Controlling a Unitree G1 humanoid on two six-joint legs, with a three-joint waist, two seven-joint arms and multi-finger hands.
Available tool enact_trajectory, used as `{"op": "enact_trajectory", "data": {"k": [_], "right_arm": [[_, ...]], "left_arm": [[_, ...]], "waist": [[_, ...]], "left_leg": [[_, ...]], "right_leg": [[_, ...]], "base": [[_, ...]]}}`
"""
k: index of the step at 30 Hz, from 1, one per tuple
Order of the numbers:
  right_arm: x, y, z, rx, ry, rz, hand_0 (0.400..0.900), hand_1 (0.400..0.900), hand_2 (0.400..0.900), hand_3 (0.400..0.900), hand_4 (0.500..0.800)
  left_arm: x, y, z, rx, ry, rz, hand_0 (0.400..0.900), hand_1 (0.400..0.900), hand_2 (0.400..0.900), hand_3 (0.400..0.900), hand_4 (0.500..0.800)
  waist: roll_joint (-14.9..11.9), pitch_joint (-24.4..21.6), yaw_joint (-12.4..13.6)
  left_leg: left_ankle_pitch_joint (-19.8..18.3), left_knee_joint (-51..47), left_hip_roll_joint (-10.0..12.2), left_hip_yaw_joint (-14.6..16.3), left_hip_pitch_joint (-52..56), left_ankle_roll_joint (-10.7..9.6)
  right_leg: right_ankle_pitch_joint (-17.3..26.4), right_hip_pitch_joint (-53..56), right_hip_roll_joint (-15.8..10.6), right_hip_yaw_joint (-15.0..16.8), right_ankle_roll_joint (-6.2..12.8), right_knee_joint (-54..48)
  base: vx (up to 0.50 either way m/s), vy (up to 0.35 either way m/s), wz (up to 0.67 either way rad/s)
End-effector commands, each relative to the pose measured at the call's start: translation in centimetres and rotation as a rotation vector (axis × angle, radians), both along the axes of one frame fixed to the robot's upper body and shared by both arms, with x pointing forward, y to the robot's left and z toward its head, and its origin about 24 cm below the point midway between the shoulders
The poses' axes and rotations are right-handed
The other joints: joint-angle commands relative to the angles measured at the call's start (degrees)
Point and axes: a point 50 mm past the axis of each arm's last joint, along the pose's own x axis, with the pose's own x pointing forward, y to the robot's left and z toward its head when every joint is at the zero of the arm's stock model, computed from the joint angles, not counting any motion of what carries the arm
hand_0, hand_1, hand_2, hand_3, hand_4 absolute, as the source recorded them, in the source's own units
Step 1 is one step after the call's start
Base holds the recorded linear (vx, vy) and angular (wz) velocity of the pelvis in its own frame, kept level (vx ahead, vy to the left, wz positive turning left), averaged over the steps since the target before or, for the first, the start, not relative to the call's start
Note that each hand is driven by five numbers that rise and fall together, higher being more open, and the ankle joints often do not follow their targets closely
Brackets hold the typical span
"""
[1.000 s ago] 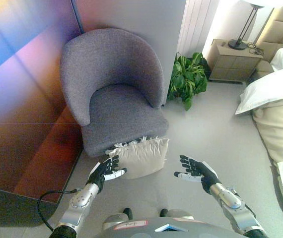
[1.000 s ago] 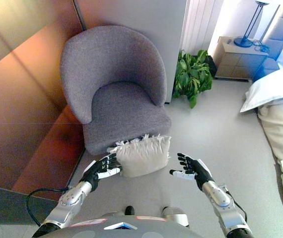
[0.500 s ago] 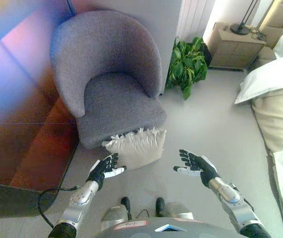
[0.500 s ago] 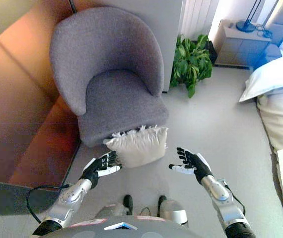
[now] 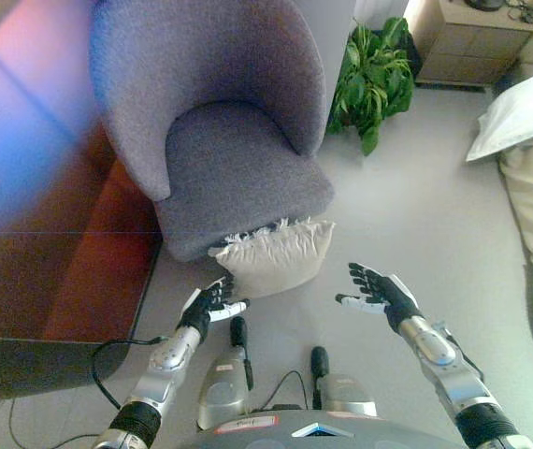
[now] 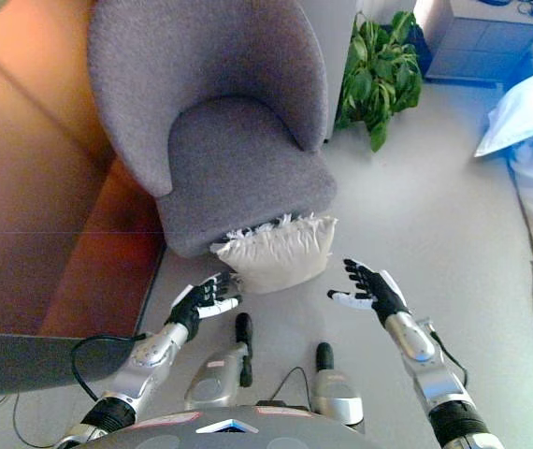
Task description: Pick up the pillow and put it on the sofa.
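Note:
A cream pillow [image 5: 276, 257] with a fringed top edge stands on the floor, leaning against the front of a grey upholstered armchair [image 5: 229, 178]. My left hand [image 5: 212, 304] is open, just below the pillow's lower left corner, not touching it. My right hand [image 5: 377, 290] is open, palm turned inward, a short way to the right of the pillow and below it. Both hands are empty. The same scene shows in the right eye view, with the pillow [image 6: 280, 251] between my left hand [image 6: 203, 297] and my right hand [image 6: 367, 288].
A brown wooden panel [image 5: 51, 234] runs along the left of the armchair. A green potted plant [image 5: 374, 79] stands behind the chair to the right, by a bedside cabinet [image 5: 472, 37]. A bed with white bedding [image 5: 528, 140] fills the right edge. Grey floor [image 5: 416, 215] lies between.
The camera has tilted down and moved closer, so the chair and pillow sit higher and larger. Both hands stay open either side of the pillow, the left one lower against it.

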Motion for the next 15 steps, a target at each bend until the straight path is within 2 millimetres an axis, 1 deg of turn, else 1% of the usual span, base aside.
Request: {"op": "enact_trajectory", "data": {"k": [1,2,3,4,5,6,7,8,9,10,11,12,13,14,15], "right_arm": [[3.6,1.6,3.6,0.038,-0.227,0.041,0.9,0.9,0.9,0.9,0.8],[3.6,1.6,3.6,0.039,-0.227,0.041,0.9,0.9,0.9,0.9,0.8],[3.6,2.0,3.3,0.051,-0.213,0.045,0.9,0.9,0.9,0.9,0.8],[3.5,2.1,3.1,0.051,-0.203,0.048,0.9,0.9,0.9,0.9,0.8],[3.7,2.3,3.1,0.053,-0.206,0.053,0.9,0.9,0.9,0.9,0.8],[3.9,2.5,3.3,0.059,-0.216,0.055,0.9,0.9,0.9,0.9,0.8],[3.9,2.5,3.3,0.059,-0.216,0.055,0.9,0.9,0.9,0.9,0.8],[4.5,3.0,3.8,0.053,-0.239,0.075,0.9,0.9,0.9,0.9,0.8],[4.8,3.3,4.0,0.041,-0.251,0.087,0.9,0.9,0.9,0.9,0.8],[5.1,3.4,4.2,0.027,-0.263,0.092,0.9,0.9,0.9,0.9,0.8],[5.2,3.4,4.3,0.027,-0.264,0.092,0.9,0.9,0.9,0.9,0.8],[5.6,3.5,4.7,0.008,-0.29,0.092,0.9,0.9,0.9,0.9,0.8],[5.9,3.3,5.0,-0.013,-0.305,0.087,0.9,0.9,0.9,0.9,0.8],[6.1,3.2,5.2,-0.043,-0.316,0.088,0.9,0.9,0.9,0.9,0.8],[6.3,3.1,5.4,-0.073,-0.329,0.09,0.9,0.9,0.9,0.9,0.8]], "left_arm": [[2.6,0.8,3.4,0.006,-0.203,0.008,0.9,0.9,0.9,0.9,0.8],[2.5,0.9,3.4,0.007,-0.203,0.008,0.9,0.9,0.9,0.9,0.8],[2.9,1.2,3.9,0.027,-0.22,-0.001,0.9,0.9,0.9,0.9,0.8],[3.0,1.3,4.0,0.034,-0.22,-0.006,0.9,0.9,0.9,0.9,0.8],[3.0,1.5,4.0,0.043,-0.221,0.002,0.9,0.9,0.9,0.9,0.8],[3.3,1.8,4.2,0.05,-0.23,0.011,0.9,0.9,0.9,0.9,0.8],[3.3,1.8,4.2,0.05,-0.23,0.011,0.9,0.9,0.9,0.9,0.8],[3.7,1.9,4.6,0.062,-0.248,0.012,0.9,0.9,0.9,0.9,0.8],[3.9,1.8,4.8,0.06,-0.26,0.016,0.9,0.9,0.9,0.9,0.8],[4.1,1.8,5.0,0.062,-0.268,0.022,0.9,0.9,0.9,0.9,0.8],[4.1,1.8,5.0,0.062,-0.269,0.023,0.9,0.9,0.9,0.9,0.8],[4.4,1.8,5.1,0.057,-0.276,0.034,0.9,0.9,0.9,0.9,0.8],[4.5,1.7,5.2,0.052,-0.28,0.037,0.9,0.9,0.9,0.9,0.8],[4.6,1.5,5.2,0.046,-0.282,0.035,0.9,0.9,0.9,0.9,0.8],[4.7,1.4,5.2,0.043,-0.284,0.036,0.9,0.9,0.9,0.9,0.8]], "waist": [[-4.35,-4.62,1.24],[-4.52,-4.71,1.32],[-5.42,-5.07,1.47],[-6.04,-5.22,1.39],[-6.27,-5.26,1.08],[-5.95,-4.96,0.95],[-5.92,-5.0,0.98],[-4.16,-3.07,-0.13],[-3.22,-2.12,-0.6],[-2.41,-1.33,-1.01],[-2.77,-1.17,-1.14],[-2.57,-0.24,-2.05],[-2.06,0.06,-2.16],[-1.86,0.38,-2.25],[-1.78,0.7,-2.46]], "left_leg": [[6.71,3.29,-1.02,-1.33,-9.65,0.29],[6.58,3.41,-1.1,-1.18,-9.73,0.34],[4.75,3.79,-2.36,-0.6,-8.73,2.12],[3.32,3.47,-3.82,-0.4,-7.61,3.27],[2.17,2.9,-5.27,-0.35,-6.45,4.39],[1.45,2.22,-6.06,-0.27,-5.32,5.38],[1.45,2.22,-6.01,-0.25,-5.36,5.38],[0.11,0.5,-6.96,-0.18,-1.76,7.07],[-0.36,-0.52,-6.81,0.19,-0.03,7.65],[-0.69,-1.81,-6.78,-0.08,1.73,7.98],[-0.61,-1.97,-7.21,-0.07,1.91,8.02],[-1.13,-3.99,-7.79,-0.64,5.21,7.89],[-1.24,-4.83,-7.41,-0.96,5.96,7.44],[-1.46,-5.57,-7.22,-1.36,6.66,6.83],[-1.74,-5.96,-7.09,-1.97,7.3,6.25]], "right_leg": [[-3.26,14.67,-0.95,-1.16,0.65,-8.21],[-3.5,14.45,-1.12,-1.08,0.71,-7.88],[-0.71,12.02,-1.87,-1.12,2.07,-0.79],[1.67,9.48,-2.85,-1.1,2.94,4.19],[6.25,6.91,-3.2,-0.88,3.96,9.43],[11.49,3.95,-3.19,-0.71,4.71,15.71],[11.52,3.9,-3.15,-0.68,4.71,15.69],[15.96,-1.6,-3.17,-2.56,5.33,26.6],[16.2,-4.68,-3.16,-3.65,5.39,30.55],[14.76,-7.82,-3.08,-4.67,5.14,32.85],[14.3,-7.94,-3.53,-4.62,5.19,33.49],[11.4,-10.97,-4.81,-6.55,4.67,30.74],[9.55,-12.28,-5.43,-7.95,3.89,27.0],[8.02,-12.74,-7.16,-9.22,3.58,23.07],[7.47,-12.59,-8.51,-9.85,3.6,19.54]], "base": [[0.29,0.113,-0.3],[0.36,0.178,-0.06],[0.35,0.212,0.08],[0.42,0.283,0.16],[0.26,0.235,0.13],[0.16,0.162,0.06],[0.22,0.282,0.04],[0.21,0.291,0.05],[0.3,0.362,0.09],[0.16,0.163,0.07],[0.3,0.117,0.14],[0.29,0.042,0.13],[0.4,0.018,0.17],[0.26,-0.073,0.18],[0.25,-0.17,0.27]]}}
